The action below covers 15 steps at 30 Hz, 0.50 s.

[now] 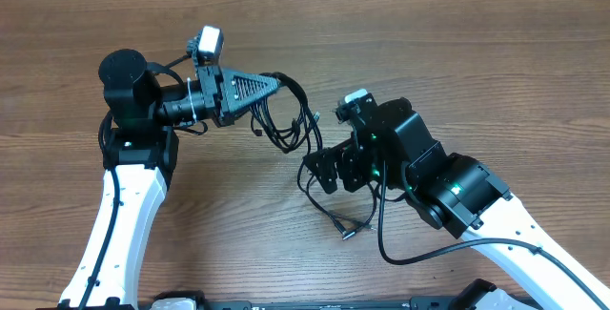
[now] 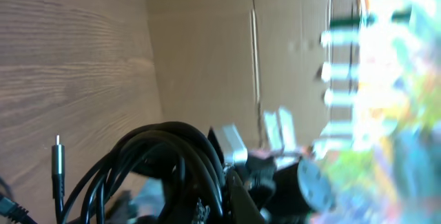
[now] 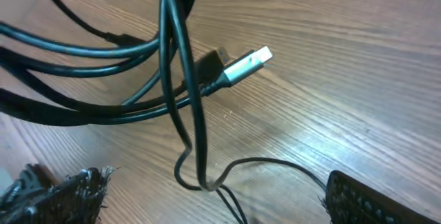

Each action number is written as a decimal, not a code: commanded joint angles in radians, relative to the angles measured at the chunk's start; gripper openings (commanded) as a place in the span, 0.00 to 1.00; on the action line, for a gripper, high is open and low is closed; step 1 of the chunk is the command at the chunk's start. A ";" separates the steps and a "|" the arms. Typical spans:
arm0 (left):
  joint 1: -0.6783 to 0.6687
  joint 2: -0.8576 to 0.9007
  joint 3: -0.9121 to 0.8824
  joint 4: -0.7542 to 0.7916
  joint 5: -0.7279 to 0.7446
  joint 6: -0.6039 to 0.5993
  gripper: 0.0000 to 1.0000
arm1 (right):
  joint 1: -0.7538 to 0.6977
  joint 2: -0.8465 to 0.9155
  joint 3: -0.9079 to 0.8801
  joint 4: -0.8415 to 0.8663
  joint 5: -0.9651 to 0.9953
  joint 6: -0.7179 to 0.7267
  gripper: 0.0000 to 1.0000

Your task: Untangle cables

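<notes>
The cables (image 1: 289,119) are a loose black bundle hanging from my left gripper (image 1: 276,85), which is shut on their upper loops. In the left wrist view the loops (image 2: 162,165) fill the lower frame and a small plug (image 2: 57,163) dangles at the left. Some strands run down to my right gripper (image 1: 324,172) and end in a plug (image 1: 349,233) on the table. My right gripper (image 3: 217,200) stands open well above the wood. Two thin strands (image 3: 198,141) pass between its fingers (image 3: 65,196) without being pinched. A silvery plug (image 3: 244,65) lies beyond them.
The wooden table (image 1: 496,72) stretches around both arms. A thick black arm wire (image 1: 419,253) hangs in a loop from the right arm. A cardboard wall (image 2: 207,52) stands behind the table in the left wrist view.
</notes>
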 commanded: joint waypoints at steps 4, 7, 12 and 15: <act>-0.002 0.005 0.009 0.004 -0.105 -0.267 0.04 | 0.008 0.029 -0.031 0.085 -0.002 0.009 1.00; -0.002 0.005 0.009 0.004 -0.107 -0.275 0.04 | 0.025 0.062 -0.084 0.163 0.005 -0.028 0.99; -0.002 0.005 0.009 0.004 -0.086 -0.278 0.04 | 0.025 0.103 -0.145 0.233 0.088 -0.027 0.89; -0.002 0.005 0.009 0.004 -0.071 -0.291 0.04 | 0.025 0.134 -0.147 0.290 0.172 -0.026 0.79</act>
